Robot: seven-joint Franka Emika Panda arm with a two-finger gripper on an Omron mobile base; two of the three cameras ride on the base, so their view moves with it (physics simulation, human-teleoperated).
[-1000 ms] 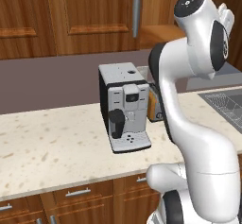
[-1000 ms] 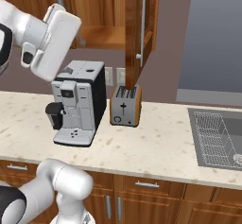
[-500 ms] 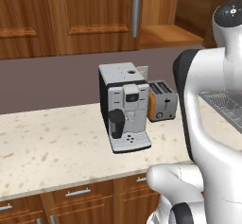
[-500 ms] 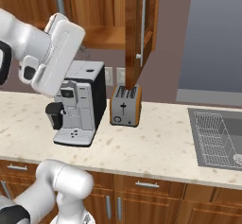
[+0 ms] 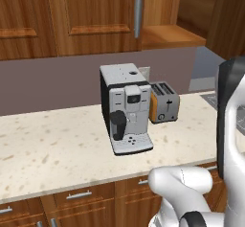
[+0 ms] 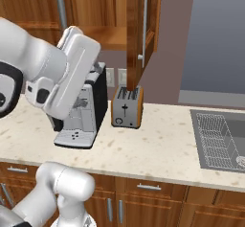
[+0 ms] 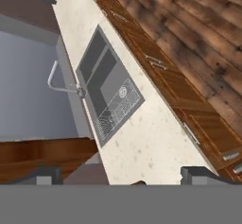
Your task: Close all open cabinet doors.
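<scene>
Standing ajar edge-on, reddish-brown cabinet door (image 6: 136, 29) above toaster (image 6: 127, 107).

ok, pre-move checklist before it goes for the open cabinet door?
1. Open door located: ok. One cabinet door stands swung out edge-on above the toaster; its open shelf shows in the left base view.
2. Handle reachable: ok. The silver bar handle faces the sink side, nothing in front of it.
3. Neighbouring door: ok. The door above the coffee machine looks shut.
4. Claw state: ok. The tips stand wide apart, nothing between them.
5. Claw aimed at the door: not ok. The hand view looks down on the sink and counter.
6. Swing path: cannot tell how much the door's lower edge clears the toaster.
</scene>
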